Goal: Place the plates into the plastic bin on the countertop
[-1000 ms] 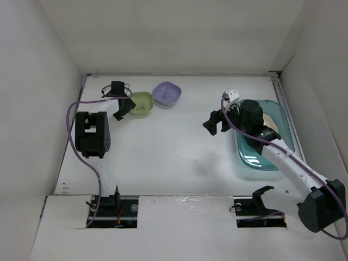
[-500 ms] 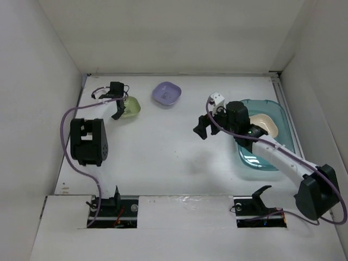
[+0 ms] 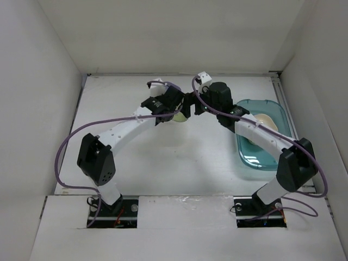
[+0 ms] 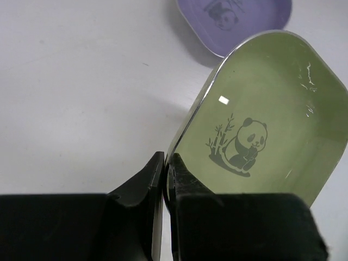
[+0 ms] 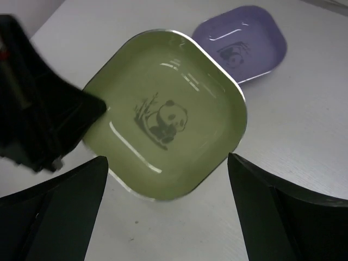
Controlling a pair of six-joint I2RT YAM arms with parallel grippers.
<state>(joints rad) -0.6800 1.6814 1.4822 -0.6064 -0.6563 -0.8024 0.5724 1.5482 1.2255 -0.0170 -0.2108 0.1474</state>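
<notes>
Green plate (image 4: 261, 136) now central, in left tool (image 4: 166, 163).

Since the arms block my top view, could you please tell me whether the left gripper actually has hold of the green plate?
Observer: Yes, the left wrist view shows the left gripper shut on the rim of the green plate.
Operator: Thank you. Is the right gripper gripping it as well?
Observer: No, the right gripper is open wide, reaching to either side of that plate.
</notes>
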